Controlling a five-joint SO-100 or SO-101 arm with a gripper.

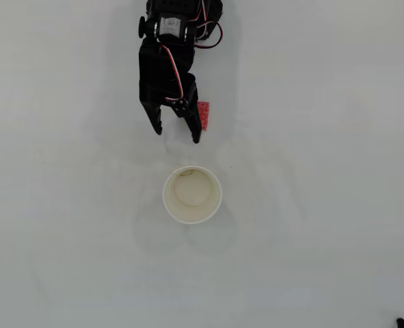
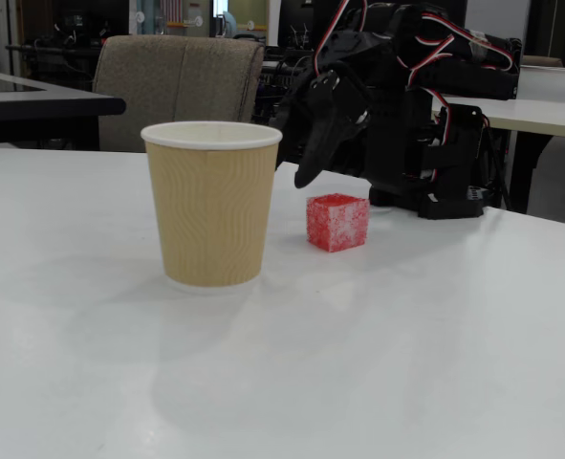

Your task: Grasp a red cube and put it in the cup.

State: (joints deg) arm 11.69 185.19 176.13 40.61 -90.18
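Cup stands upright on the counter, just past the fingertips of the hand in the overhead view, with a clear gap between them. Its inside is pale and holds nothing except a faint brownish mark on the bottom. In the fixed view the cup has a tan ribbed wall and a white rolled rim; only the upper part of its inside is visible from there.

Hand is open, fingers spread, nothing between them. In the overhead view the fingers point toward the cup. In the fixed view the hand hangs above the counter, tips pointing down, not touching the surface as far as I can tell.

Red cube sits on the counter just outside the hand, beside the finger on the right in the overhead view, and that finger covers part of it. Whether finger and cube touch: can't tell from above. In the fixed view the cube is fully visible, right of the cup and apart from it, below and to the right of the fingertips.

Arm base is cut off at the top of the overhead view. In the fixed view one finger is mostly hidden behind the cup rim and the arm blends into the dark background.
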